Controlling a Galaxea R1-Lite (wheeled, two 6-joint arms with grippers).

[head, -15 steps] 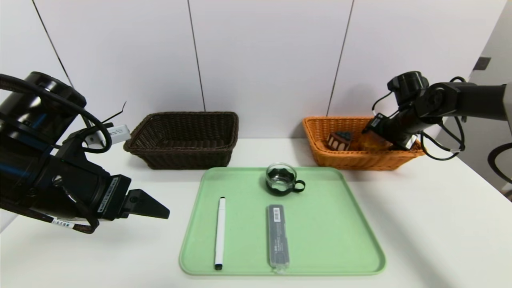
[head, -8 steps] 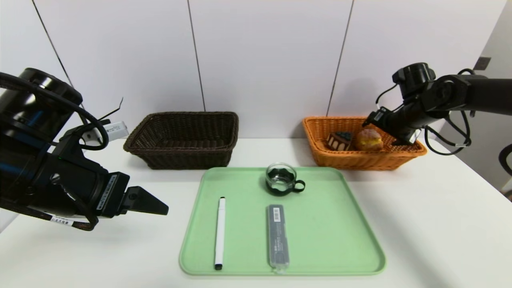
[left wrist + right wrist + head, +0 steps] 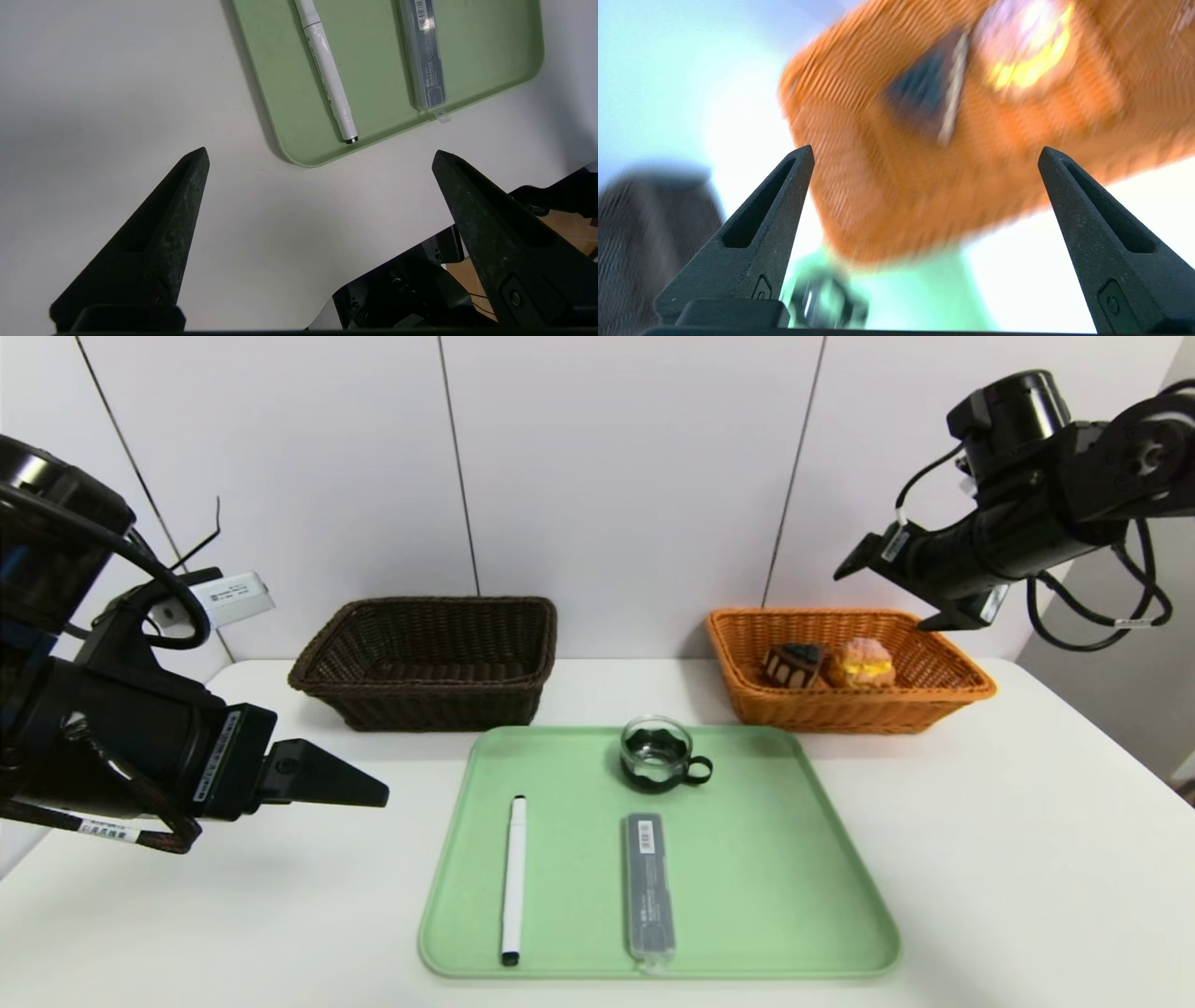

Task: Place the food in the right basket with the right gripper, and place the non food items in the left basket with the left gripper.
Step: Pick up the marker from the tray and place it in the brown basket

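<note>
Since the earlier frame, the right gripper [image 3: 882, 586] has risen out of the orange basket [image 3: 934, 702] toward the frame's upper right, jaws wide and empty. Both foods, cake wedge [image 3: 793, 665] and cream puff [image 3: 864, 663], lie inside it. At mid-left the left gripper [image 3: 359, 791] waits wide open, presumably for the marker [image 3: 513, 877], cup [image 3: 657, 752] and grey case [image 3: 648, 885] on the green tray [image 3: 794, 887], bound for the brown basket [image 3: 425, 658].

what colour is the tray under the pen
Pale green tray; the white pen lies on it. Head view shows it best.
</note>
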